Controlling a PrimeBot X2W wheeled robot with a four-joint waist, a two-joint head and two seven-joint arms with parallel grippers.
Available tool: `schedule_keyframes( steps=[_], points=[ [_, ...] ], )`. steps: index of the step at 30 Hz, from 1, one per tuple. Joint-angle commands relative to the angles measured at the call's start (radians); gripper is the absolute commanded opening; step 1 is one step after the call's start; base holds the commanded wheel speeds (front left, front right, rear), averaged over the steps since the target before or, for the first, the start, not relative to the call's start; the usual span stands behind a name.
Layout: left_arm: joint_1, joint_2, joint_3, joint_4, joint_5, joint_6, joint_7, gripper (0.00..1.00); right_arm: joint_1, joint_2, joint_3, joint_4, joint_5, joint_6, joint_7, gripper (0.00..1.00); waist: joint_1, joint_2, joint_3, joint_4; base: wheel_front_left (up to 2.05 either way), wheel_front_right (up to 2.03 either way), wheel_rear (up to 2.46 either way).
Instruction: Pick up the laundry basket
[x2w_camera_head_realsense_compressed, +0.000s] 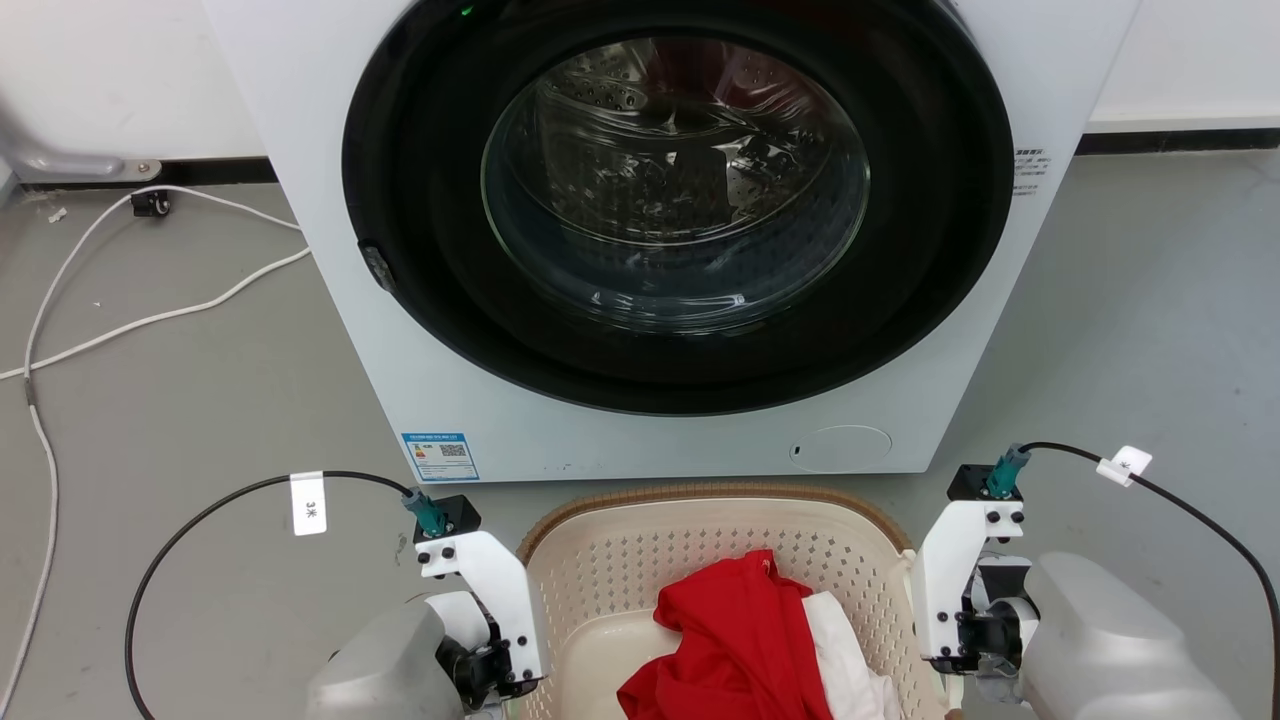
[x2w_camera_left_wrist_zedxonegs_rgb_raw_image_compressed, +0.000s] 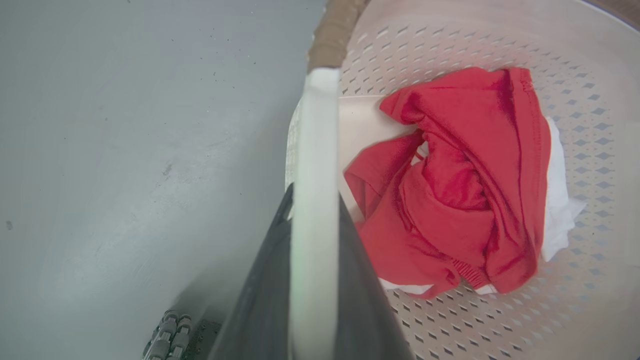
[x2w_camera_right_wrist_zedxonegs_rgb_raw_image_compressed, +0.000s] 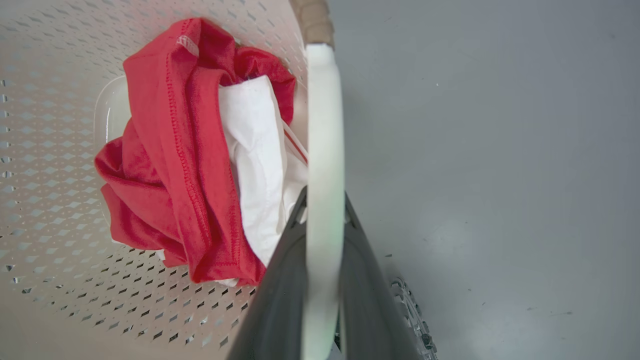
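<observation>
Contact on both sides: the left wrist view has the left gripper (x2w_camera_left_wrist_zedxonegs_rgb_raw_image_compressed: 316, 200) with dark fingers (x2w_camera_left_wrist_zedxonegs_rgb_raw_image_compressed: 265, 280) pinched around the white left handle (x2w_camera_left_wrist_zedxonegs_rgb_raw_image_compressed: 315, 140) of the laundry basket (x2w_camera_left_wrist_zedxonegs_rgb_raw_image_compressed: 575, 310), and the right wrist view shows the right gripper (x2w_camera_right_wrist_zedxonegs_rgb_raw_image_compressed: 324, 200) clamped the same way on the right handle (x2w_camera_right_wrist_zedxonegs_rgb_raw_image_compressed: 325, 125). Head view pulls back: basket sitting on grey floor (x2w_camera_head_realsense_compressed: 200, 420), just in front of the washing machine (x2w_camera_head_realsense_compressed: 320, 250), pale wrists (x2w_camera_head_realsense_compressed: 490, 590) flanking it, red garment (x2w_camera_head_realsense_compressed: 740, 640) heaped over white cloth (x2w_camera_head_realsense_compressed: 840, 650) inside. White cable (x2w_camera_head_realsense_compressed: 150, 320) snakes across the floor, left

The right tool (x2w_camera_right_wrist_zedxonegs_rgb_raw_image_compressed: 324, 197) clamps the laundry basket's (x2w_camera_right_wrist_zedxonegs_rgb_raw_image_compressed: 50, 200) white handle (x2w_camera_right_wrist_zedxonegs_rgb_raw_image_compressed: 325, 125).
</observation>
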Motion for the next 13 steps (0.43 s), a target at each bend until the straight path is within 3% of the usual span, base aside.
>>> schedule_keyframes(
  steps=[1, 13],
  points=[
    [-0.002, -0.028, -0.001, -0.017, -0.01, -0.008, -0.003, 0.0, -0.005, 0.032, 0.003, -0.009, 0.004, 0.012, -0.003, 0.0, 0.0, 0.0, -0.001, 0.0, 0.0, 0.0, 0.0],
    [-0.004, -0.028, -0.007, -0.017, -0.013, -0.008, -0.009, 0.0, -0.008, 0.032, 0.005, -0.009, 0.01, 0.012, -0.009, 0.0, 0.0, 0.0, 0.0, 0.002, 0.0, 0.0, 0.0]
  ],
)
